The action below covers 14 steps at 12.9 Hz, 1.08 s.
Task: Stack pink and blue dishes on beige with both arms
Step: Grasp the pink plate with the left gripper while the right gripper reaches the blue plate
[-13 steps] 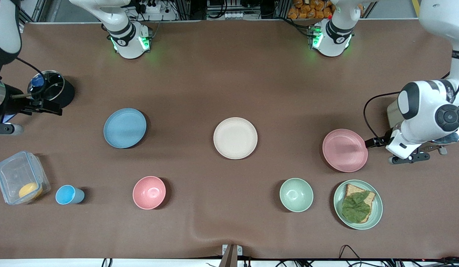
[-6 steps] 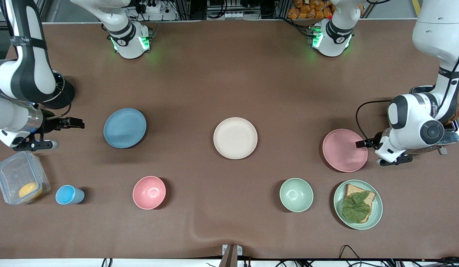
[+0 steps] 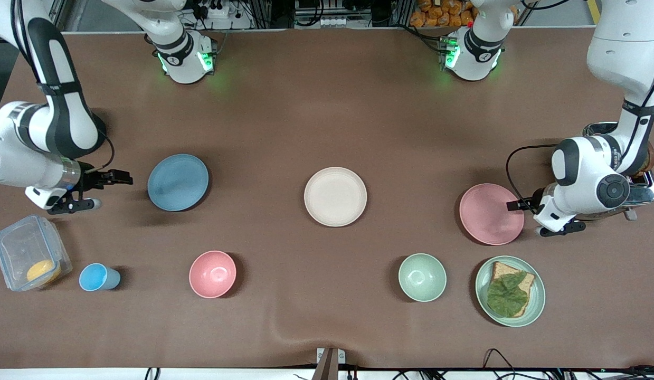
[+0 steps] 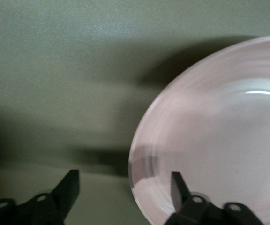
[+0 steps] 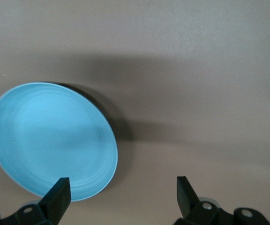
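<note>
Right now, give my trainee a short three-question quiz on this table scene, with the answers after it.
1. True or false: the pink plate already lies on the beige plate.
2. Which gripper straddles the pink plate's rim? A. left gripper B. right gripper
3. Fill in: the right gripper, jaws open, is beside the ____ plate, not touching it.

Key: 1. False; all three plates lie apart on the table. 2. A. 3. Blue; the blue plate lies toward the right arm's end.
</note>
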### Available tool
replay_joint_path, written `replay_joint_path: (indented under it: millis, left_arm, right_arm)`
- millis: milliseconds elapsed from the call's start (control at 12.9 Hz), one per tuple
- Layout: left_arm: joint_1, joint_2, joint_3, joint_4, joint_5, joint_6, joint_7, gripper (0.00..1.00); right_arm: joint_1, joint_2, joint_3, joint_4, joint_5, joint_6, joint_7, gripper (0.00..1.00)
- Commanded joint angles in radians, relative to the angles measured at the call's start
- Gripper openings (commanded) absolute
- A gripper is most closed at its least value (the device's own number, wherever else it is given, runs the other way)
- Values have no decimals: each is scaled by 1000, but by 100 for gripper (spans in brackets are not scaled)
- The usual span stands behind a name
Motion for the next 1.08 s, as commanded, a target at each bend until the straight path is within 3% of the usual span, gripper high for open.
replay_joint_path:
  millis: [0,155,232,387,696,774,1006]
  left_arm:
    - [16,16,-11,18,-44,9,21,50]
    - [11,18,-12,21,-84,9,19,11]
    - [8,16,-14,31,-105,7,10,0]
    - [1,-1,-20,34,-132,4,7,0]
    - [5,-115,-133,47,-199,-115,-11,0]
    - [4,-138,-171,57,-216,-146,-57,0]
    - [4,-159,-317,97,-216,-206,-258,0]
  right_arm:
    - [-17,61,13,7,25,32,-29,100]
    - [-14,104,15,13,80,35,-29,100]
    - [-13,123,15,15,105,38,-29,100]
    - [-9,150,16,19,111,41,-29,100]
    - [-6,190,21,30,111,40,-30,100]
    - [-6,196,22,30,111,38,-30,95]
    - [-8,204,38,30,111,29,-27,33]
